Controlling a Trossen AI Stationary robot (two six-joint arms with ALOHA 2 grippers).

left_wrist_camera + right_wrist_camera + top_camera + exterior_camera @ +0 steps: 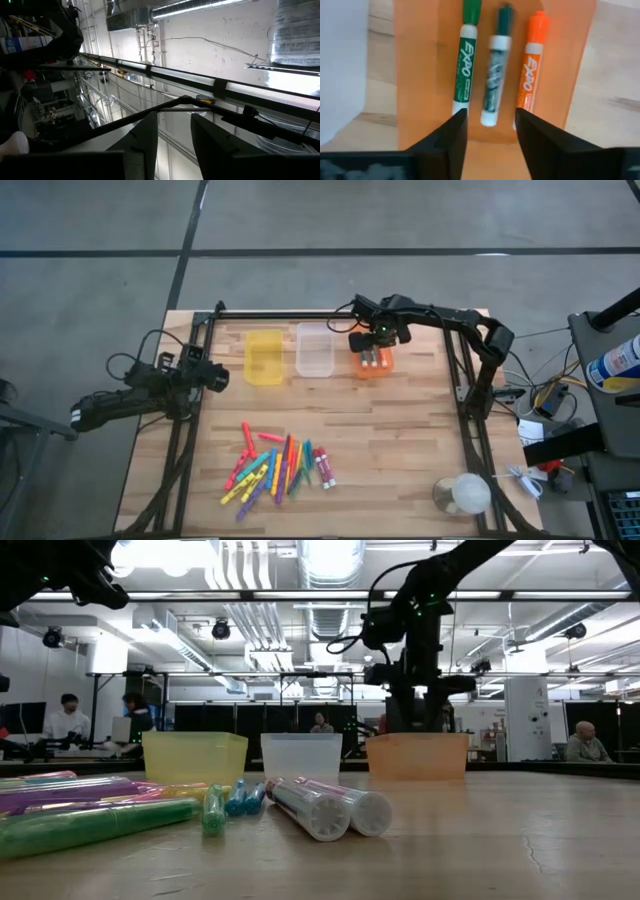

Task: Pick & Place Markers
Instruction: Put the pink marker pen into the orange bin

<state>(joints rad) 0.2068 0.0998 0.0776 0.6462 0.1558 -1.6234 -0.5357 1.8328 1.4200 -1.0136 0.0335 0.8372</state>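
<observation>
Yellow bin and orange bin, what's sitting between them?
A clear bin sits between the yellow bin and the orange bin; all three form a row, seen in the high and low views.

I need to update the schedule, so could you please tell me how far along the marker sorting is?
Done: three markers lie in the orange bin. In hand: nothing; the right gripper hangs open over that bin. Left: the pile of markers on the table; yellow bin looks empty.

"EXPO" on the green-capped marker (465, 65) and the orange-capped marker (530, 75), both in the orange bin (420, 75).
</observation>
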